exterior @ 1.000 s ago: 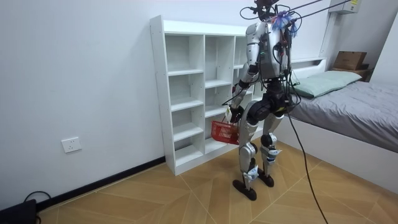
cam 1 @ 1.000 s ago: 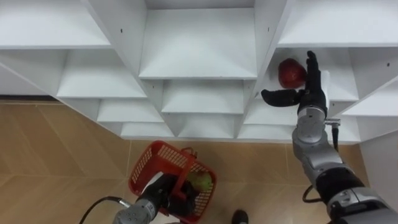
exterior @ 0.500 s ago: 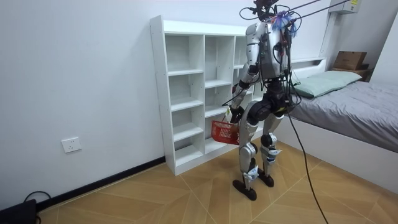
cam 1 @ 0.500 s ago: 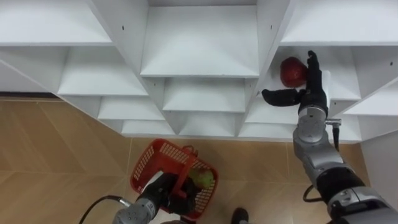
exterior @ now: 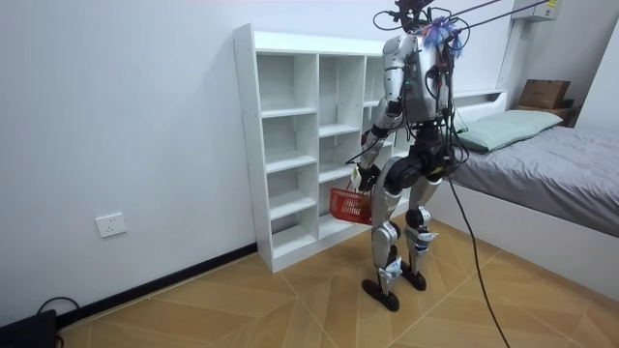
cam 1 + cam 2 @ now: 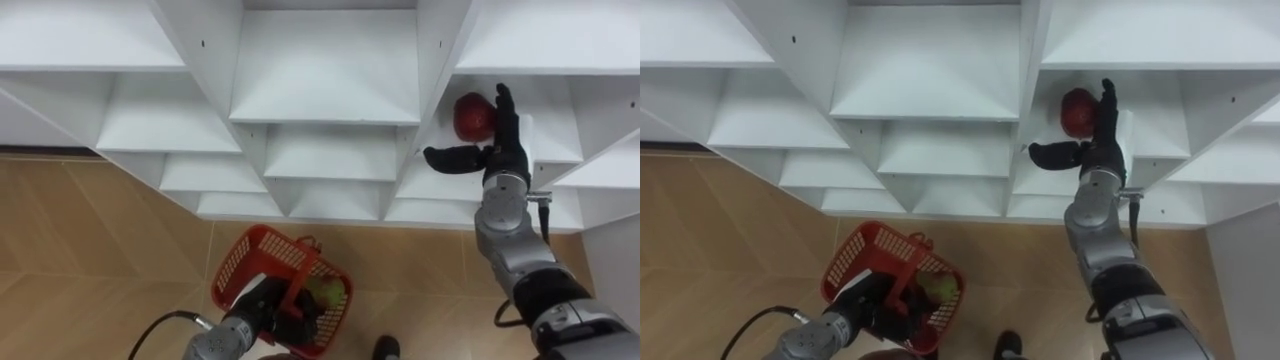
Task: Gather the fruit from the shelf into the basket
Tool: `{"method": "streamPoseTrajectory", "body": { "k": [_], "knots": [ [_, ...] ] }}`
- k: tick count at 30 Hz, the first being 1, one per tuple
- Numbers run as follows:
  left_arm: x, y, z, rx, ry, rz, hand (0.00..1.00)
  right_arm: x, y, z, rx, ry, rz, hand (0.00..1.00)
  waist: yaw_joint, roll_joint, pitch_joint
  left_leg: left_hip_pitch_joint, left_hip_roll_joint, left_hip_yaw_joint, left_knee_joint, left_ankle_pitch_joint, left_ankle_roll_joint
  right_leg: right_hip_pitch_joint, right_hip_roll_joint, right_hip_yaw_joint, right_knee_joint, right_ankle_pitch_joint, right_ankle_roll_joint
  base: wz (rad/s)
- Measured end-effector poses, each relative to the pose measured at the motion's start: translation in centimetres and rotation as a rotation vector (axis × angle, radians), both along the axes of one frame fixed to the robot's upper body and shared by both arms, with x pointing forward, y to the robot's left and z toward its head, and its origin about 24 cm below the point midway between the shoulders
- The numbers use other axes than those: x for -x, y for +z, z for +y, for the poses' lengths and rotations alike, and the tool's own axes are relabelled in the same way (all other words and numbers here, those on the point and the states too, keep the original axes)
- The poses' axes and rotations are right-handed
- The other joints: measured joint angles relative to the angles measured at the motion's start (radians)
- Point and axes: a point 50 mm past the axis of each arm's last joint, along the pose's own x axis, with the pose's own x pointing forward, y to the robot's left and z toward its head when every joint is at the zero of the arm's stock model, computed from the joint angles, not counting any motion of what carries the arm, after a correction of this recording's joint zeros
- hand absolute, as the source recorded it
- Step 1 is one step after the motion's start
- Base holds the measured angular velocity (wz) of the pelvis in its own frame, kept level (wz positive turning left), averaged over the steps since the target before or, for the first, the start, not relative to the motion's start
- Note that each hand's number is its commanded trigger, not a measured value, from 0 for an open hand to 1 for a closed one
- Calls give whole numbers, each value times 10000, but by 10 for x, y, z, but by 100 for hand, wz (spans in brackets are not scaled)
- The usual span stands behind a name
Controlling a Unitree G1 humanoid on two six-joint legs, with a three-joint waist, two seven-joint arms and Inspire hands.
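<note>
right hand (image 6: 503, 135): black, slim fingers | right forearm: silver-grey, ringed cylindrical segments, small dark fitting and black cable at the wrist | left hand (image 6: 262, 300): black | left forearm: silver, black cable looping off it | room view: silver-grey torso and legs, black waist and feet, tangled coloured wires at the head

Closet (image 6: 325, 70) stands against the wall straight ahead of the robot, compartments in columns. Round fruit (image 6: 472, 115) sits on a shelf in the right column. Right hand (image 6: 500, 140) is inside that same compartment, straight fingers just right of the fruit, thumb below it; contact unclear. Basket (image 6: 250, 262) hangs low on the left, in front of the closet and above the floor, its handle in the curled left hand (image 6: 265, 305). Second fruit (image 6: 325, 293) lies in the basket. In the room view, bed (image 5: 561, 164) is right of the robot, wall socket (image 5: 111, 225) left of the closet.
</note>
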Motion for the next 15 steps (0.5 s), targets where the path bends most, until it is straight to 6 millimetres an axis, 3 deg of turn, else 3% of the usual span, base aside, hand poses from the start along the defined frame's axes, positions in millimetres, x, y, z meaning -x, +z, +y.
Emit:
{"method": "streamPoseTrajectory", "body": {
  "k": [11, 13, 14, 15],
  "knots": [
    [-7, 4, -4, -10, -175, -242, 100, 1, 0, -2, 86, -221, -25, 0, -11, 8, -6, -191, -4, -182, 140, 1, 2, -39, -28, -179, 1, 0, -1, 4],
    [-8, 5, -4, -35, -156, -279, 100, 1, 0, -2, 93, -241, -32, 20, -10, 11, -8, -198, -3, -198, 141, 1, 2, -39, -27, -192, 0, 1, -2, 0],
    [-8, 5, -4, -46, -143, -301, 100, 1, 0, -2, 94, -246, -34, 23, -10, 12, -9, -198, -3, -199, 141, 1, 2, -39, -27, -193, 0, 1, -2, 0],
    [-8, 5, -4, -68, -136, -330, 100, 1, 0, -3, 95, -257, -36, 41, -8, 19, -13, -198, -4, -198, 142, 1, 2, -37, -28, -193, 1, 1, -3, 0]
  ]
}}
